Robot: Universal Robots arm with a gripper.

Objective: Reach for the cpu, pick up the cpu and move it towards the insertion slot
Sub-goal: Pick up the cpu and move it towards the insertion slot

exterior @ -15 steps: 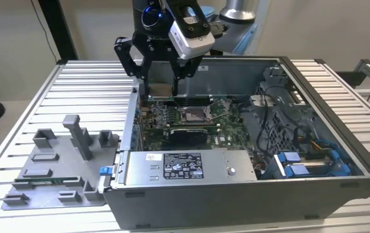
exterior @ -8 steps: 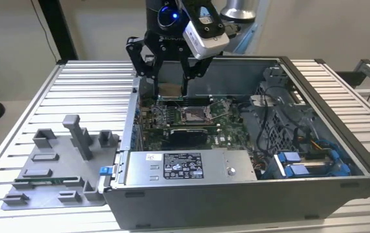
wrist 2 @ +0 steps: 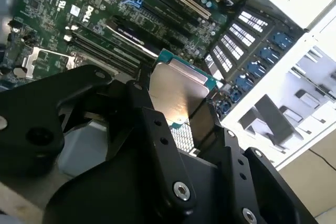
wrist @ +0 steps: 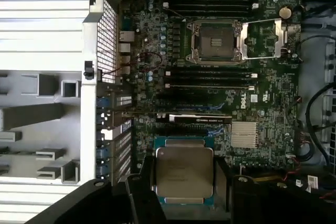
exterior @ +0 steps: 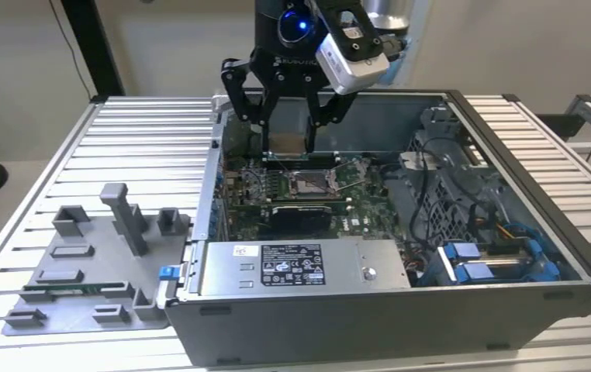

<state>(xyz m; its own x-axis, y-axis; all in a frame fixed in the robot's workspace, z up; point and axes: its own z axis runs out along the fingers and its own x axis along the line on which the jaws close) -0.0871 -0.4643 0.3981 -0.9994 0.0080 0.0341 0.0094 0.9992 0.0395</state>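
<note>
**Operator:** What does my gripper hold, and where is it?

**Inspector:** Your gripper [exterior: 287,143] is closed on the cpu [exterior: 287,142], one finger on each of two opposite edges. In the exterior view the chip hangs between the fingers above the open computer case [exterior: 544,232], clear of the board. In the first wrist view the cpu [wrist: 184,172] shows its silvery top face with a green edge, square between the black fingers [wrist: 140,192]. In the second wrist view the cpu [wrist 2: 176,93] sits tilted, with the same grip on both sides.

**Operator:** And the insertion slot?

**Inspector:** The insertion slot [wrist: 217,40] lies on the green motherboard [wrist: 262,140], its metal frame flipped open beside it. You have the chip held well apart from it, with the long memory slots [wrist: 210,80] between the two. In the exterior view the insertion slot [exterior: 307,183] is below and just to the exterior view's right of the gripper.

**Operator:** Anything else?

**Inspector:** A grey fixture tray [exterior: 88,263] rests on the desk [exterior: 140,132] to the exterior view's left of the case.
</note>
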